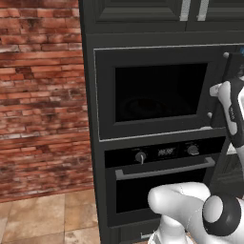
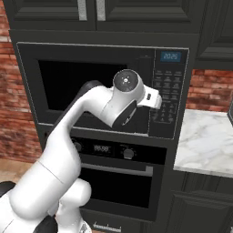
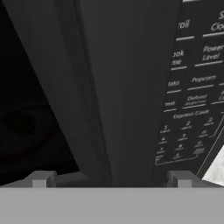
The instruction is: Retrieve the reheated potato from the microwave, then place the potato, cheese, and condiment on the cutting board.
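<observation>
The microwave [image 2: 102, 88] sits built into the dark cabinet column above the oven [image 2: 116, 177], its dark glass door shut. The pincer [image 3: 111, 179] hangs close before the door's right edge, beside the button panel [image 3: 192, 100], its 2 fingertips [image 3: 41, 178] spread wide and holding nothing. A marble desk [image 2: 207, 141] lies to the right.

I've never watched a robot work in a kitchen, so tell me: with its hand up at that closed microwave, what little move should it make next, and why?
Probably ease the open gripper forward and close on the door's right edge. The microwave door is shut, and the hand view shows the fingertips straddling the dark strip between the glass and the button panel, so the door has to be pulled open before anything inside can be reached.
</observation>
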### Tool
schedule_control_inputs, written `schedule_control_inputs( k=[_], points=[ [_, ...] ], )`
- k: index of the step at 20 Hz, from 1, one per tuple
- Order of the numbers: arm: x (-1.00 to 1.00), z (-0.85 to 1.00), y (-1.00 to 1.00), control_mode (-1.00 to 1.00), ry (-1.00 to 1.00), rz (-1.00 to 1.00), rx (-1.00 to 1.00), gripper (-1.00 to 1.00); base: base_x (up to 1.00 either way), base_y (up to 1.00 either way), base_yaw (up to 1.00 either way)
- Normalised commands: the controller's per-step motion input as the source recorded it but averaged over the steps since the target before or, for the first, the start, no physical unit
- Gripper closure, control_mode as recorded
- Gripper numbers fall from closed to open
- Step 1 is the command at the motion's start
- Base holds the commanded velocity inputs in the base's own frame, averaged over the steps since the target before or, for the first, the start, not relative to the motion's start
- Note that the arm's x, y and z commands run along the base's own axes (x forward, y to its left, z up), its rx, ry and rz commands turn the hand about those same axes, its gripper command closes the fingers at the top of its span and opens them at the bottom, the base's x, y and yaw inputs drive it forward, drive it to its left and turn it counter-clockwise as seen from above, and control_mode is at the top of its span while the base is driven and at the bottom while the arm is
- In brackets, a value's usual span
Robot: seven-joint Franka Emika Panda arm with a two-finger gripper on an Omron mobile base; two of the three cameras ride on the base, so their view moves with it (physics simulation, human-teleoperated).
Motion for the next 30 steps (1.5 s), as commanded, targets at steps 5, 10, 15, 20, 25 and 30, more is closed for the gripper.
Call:
schedule_control_inputs(
  k=[5, 10, 15, 20, 25, 30],
  points=[
    [0.22, 0.0, -0.27, -1.0, 0.03, 0.0, 0.0, -1.0, 0.0, 0.0, 0.0],
    [0.22, -0.01, -0.14, -1.0, 0.0, 0.0, 0.01, -1.0, 0.0, 0.0, 0.0],
    [0.28, -0.07, 0.02, -1.0, 0.0, 0.0, 0.01, -1.0, 0.0, 0.0, 0.0],
    [0.26, -0.11, 0.04, -1.0, 0.0, 0.0, 0.04, -1.0, 0.0, 0.0, 0.0],
    [0.26, -0.17, 0.13, -1.0, -0.01, 0.0, 0.07, -1.0, 0.0, 0.0, 0.0],
    [0.19, -0.23, 0.12, -1.0, -0.03, 0.05, 0.13, -1.0, 0.0, 0.0, 0.0]
  ],
)
